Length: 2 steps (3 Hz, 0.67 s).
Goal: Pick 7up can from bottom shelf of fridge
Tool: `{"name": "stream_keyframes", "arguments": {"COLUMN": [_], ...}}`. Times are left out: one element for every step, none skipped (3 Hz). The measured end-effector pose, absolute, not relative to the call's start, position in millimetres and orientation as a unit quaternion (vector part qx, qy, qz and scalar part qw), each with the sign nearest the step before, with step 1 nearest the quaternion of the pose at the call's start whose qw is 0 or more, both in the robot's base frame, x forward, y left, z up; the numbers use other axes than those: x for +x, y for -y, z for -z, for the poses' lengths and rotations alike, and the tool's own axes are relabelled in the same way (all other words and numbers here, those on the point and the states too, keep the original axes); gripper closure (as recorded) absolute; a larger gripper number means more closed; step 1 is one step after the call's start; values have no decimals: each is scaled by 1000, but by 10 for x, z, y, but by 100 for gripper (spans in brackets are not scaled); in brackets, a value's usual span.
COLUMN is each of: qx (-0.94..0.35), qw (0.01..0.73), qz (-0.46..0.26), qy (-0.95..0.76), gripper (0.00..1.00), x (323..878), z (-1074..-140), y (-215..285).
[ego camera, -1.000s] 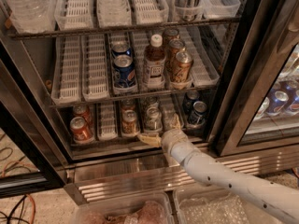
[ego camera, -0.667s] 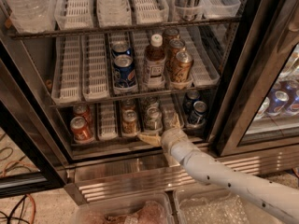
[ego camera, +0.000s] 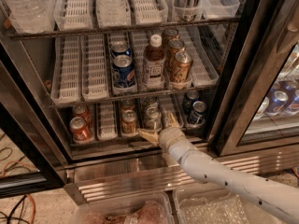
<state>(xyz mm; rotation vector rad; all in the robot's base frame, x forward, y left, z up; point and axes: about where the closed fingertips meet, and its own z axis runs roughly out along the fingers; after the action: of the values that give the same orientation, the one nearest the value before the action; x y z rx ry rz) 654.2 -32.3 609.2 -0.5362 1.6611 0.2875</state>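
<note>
Gripper [ego camera: 160, 128] at btm shelf [ego camera: 106, 123] front, just beside 7up can [ego camera: 152, 117].

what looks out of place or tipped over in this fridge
Nothing stands out. The cans and the bottle stand upright in their lanes, none tipped, no spill visible. The gripper sits at the front of the bottom shelf, beside the pale can.
</note>
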Motion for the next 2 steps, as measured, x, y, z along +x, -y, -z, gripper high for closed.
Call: {"name": "stream_keyframes", "arguments": {"qx": [-236, -234], "qw": [639, 640], "qz": [-114, -113], "qy": [-723, -723], "gripper": [21, 23], "x": [6664, 6713], "z": [-6107, -6101], "y": [269, 255]}}
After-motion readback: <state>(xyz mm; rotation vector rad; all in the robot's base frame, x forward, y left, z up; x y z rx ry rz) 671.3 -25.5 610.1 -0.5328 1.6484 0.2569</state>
